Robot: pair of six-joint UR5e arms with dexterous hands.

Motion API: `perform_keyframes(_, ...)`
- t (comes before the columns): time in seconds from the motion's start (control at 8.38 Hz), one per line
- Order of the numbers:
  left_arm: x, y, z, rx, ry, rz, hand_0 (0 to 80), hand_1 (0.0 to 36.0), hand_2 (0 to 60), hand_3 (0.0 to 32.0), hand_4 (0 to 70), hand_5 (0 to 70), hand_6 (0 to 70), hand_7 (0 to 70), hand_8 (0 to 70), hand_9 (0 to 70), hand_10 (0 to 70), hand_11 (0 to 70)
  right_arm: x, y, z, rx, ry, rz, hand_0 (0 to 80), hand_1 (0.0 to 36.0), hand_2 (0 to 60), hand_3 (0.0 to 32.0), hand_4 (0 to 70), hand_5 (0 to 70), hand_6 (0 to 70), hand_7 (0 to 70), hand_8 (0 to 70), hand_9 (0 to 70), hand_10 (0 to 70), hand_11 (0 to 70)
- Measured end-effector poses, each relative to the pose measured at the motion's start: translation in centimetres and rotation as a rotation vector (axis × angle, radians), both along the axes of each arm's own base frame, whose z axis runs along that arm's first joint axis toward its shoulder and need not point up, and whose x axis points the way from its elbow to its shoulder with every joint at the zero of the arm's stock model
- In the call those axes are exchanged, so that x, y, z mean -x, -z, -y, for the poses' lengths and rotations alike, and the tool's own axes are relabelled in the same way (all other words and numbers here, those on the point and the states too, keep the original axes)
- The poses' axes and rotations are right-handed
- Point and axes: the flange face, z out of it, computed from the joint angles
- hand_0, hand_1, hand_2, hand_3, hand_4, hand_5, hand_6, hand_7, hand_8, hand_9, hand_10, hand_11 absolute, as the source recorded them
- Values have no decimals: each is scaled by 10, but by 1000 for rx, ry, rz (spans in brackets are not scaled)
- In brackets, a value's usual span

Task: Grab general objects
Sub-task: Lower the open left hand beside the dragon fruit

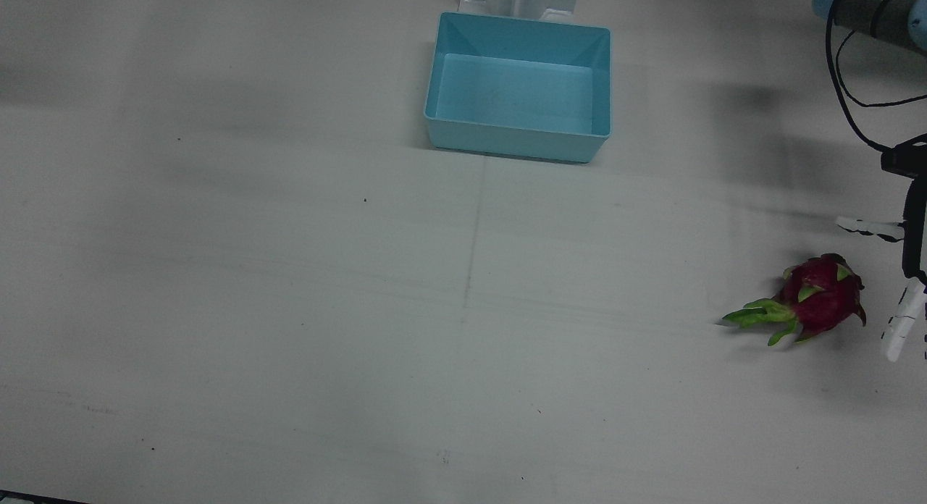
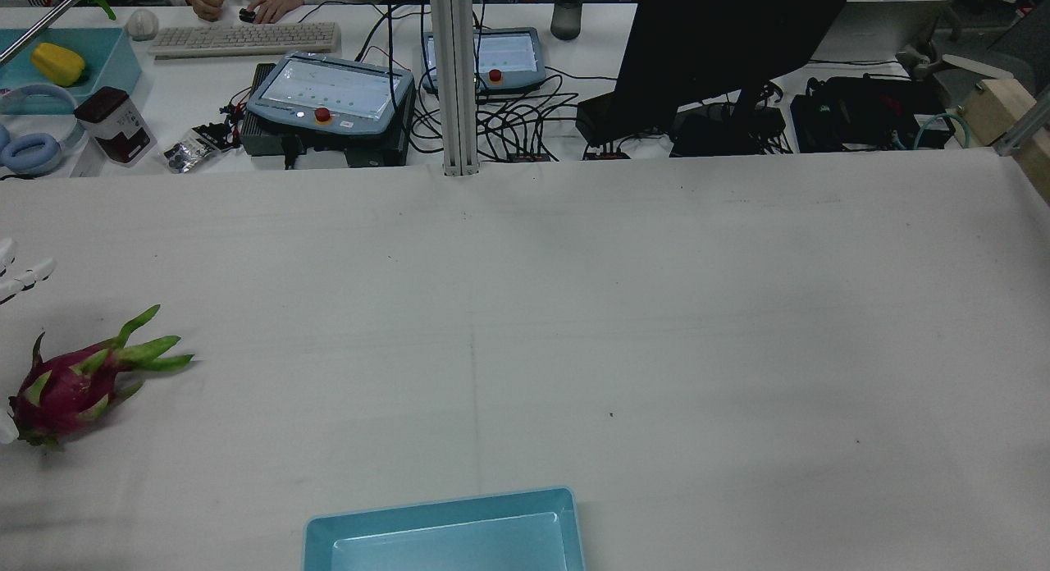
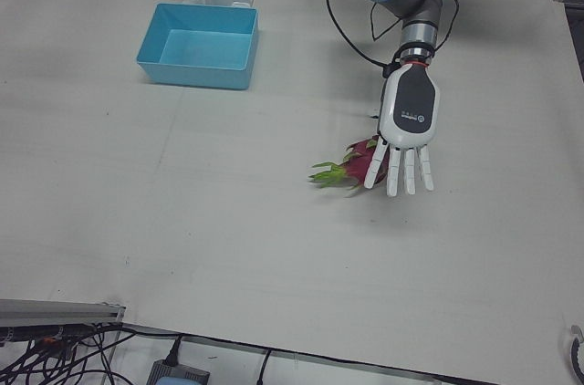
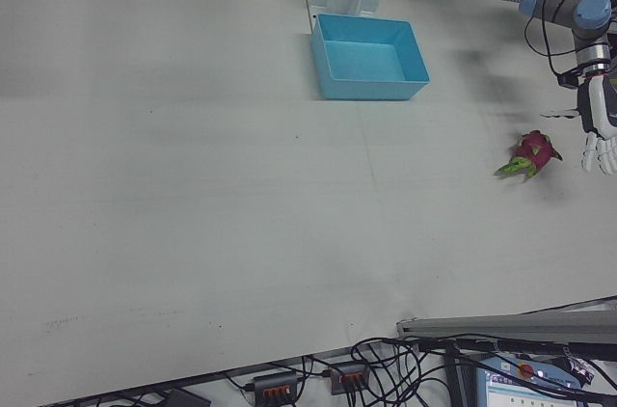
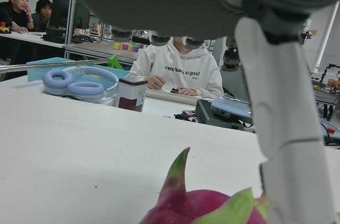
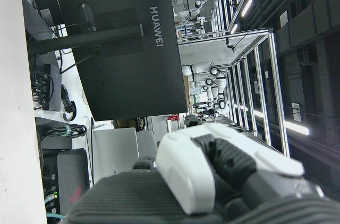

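The dragon fruit (image 1: 822,296) lies on its side on the table (image 1: 290,308), well away from the blue bin (image 1: 518,84) and toward the left arm's side, its green leafy tip pointing back toward the table's middle. The left hand (image 3: 408,130) hangs just beside and partly over the fruit with its fingers (image 3: 405,171) straight and spread, gripping nothing. The right hand (image 6: 212,171) shows only in its own camera, too close to tell whether it is released or clenched.

The likeliest trouble is a glancing contact. The fruit is an egg-shaped body that would probably roll if one finger reached it before the others, and it lies well in from the table's edge on that side. Closing on the soft green scales (they look thin and bendy) rather than the rounded magenta body would likely give a grip that slips on lifting.

The skin looks smooth and waxy, with pointed flaps standing off it. The bin is rigid, glossy plastic with sloped walls; the table is matt and pale, faintly scuffed.
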Motion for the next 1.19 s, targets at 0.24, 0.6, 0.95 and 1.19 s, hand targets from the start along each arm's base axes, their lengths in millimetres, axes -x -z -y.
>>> perform_keyframes(0.24,0,-13,1,28,27,-3,518,195,65,142,32,0,0,61,0,0,3,26,0,0,0,0,0,0,0,0,0,0,0,0,0,0,0,0,0,0)
perform_keyframes(0.6,-6,-26,0,61,30,-38,490,143,0,158,16,0,0,58,0,0,7,27,0,0,0,0,0,0,0,0,0,0,0,0,0,0,0,0,0,0)
perform_keyframes(0.95,-37,-14,-13,20,11,-81,491,154,17,170,24,0,0,6,0,0,4,24,0,0,0,0,0,0,0,0,0,0,0,0,0,0,0,0,0,0)
perform_keyframes(1.19,-46,-12,-24,21,29,-54,508,168,22,188,28,0,0,50,0,0,9,33,0,0,0,0,0,0,0,0,0,0,0,0,0,0,0,0,0,0)
